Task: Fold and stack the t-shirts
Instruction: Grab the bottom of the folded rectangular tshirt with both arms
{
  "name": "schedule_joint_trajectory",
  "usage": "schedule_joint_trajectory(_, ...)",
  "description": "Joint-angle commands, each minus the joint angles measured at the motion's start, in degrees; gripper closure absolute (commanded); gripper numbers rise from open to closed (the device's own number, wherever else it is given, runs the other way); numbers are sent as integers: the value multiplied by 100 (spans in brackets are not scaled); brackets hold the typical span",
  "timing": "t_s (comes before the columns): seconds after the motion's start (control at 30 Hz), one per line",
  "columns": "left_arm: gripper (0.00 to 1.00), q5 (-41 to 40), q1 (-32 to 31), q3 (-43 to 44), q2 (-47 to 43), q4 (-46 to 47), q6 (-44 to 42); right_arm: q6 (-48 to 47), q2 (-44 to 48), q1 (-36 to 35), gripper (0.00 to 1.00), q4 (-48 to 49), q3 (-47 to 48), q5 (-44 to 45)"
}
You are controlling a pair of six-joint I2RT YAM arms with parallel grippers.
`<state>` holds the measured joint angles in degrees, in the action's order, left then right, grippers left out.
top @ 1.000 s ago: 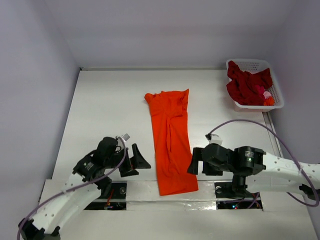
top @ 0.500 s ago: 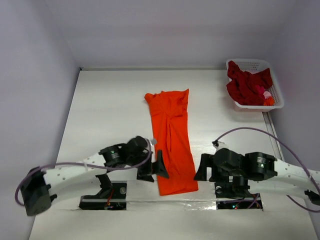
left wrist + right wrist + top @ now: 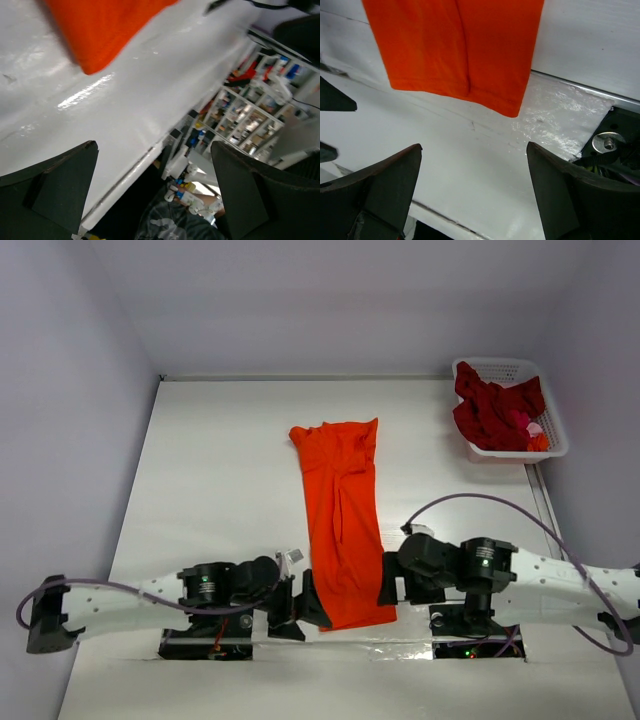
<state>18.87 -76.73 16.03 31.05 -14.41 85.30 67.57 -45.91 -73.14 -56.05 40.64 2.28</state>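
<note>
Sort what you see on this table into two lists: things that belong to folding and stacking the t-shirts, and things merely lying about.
Belongs to the job:
orange t-shirt, lying mid-table
dark red t-shirts, heaped in the basket

Lying about:
white lattice basket, far right corner
shiny tape strip, along the near edge

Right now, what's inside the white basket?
The basket holds crumpled dark red shirts, plus a pink scrap and an orange scrap. Whatever lies under the pile is covered.
</note>
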Motion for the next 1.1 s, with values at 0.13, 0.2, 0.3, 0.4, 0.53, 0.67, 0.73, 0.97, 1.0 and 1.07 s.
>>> schedule_joint_trajectory(0.13, 5, -165, -360, 797, 2607, 886, -268, -420, -656, 142, 9, 814, 67, -395)
schedule_joint_trajectory(0.2, 6, -208, -360, 560, 2652, 1368, -102, -350, -708, 283, 9, 1034, -47, -518)
schedule_joint_trajectory(0.3, 7, -261, -360, -11, 2459, 1783, 302, -113, -796, 336, 10, 1665, -389, -738)
schedule_joint_trajectory(0.4, 8, -620, -360, -118, 1828, 1453, 558, 115, -867, 336, 12, 1843, -715, -896)
schedule_joint_trajectory(0.53, 13, -1376, -360, 102, 1036, 354, 751, 397, -499, 336, 13, 1905, -1005, -905)
schedule_joint_trajectory(0.67, 19, -1649, -360, 268, 894, -211, 857, 617, -348, 336, 14, 1931, -1146, -931)
schedule_joint_trajectory(0.73, 18, -1711, -360, 356, 1078, -220, 744, 626, -375, 336, 15, 1975, -1172, -940)
schedule_joint_trajectory(0.97, 18, -1623, -422, 848, 2606, 44, 558, 626, -638, 336, 17, 1888, -945, -879)
schedule_joint_trajectory(1.0, 18, -1650, -422, 866, 2652, 175, 584, 652, -647, 336, 17, 1809, -909, -835)
schedule_joint_trajectory(1.07, 18, -1729, -422, 849, 2722, 255, 759, 748, -630, 336, 17, 1712, -961, -835)
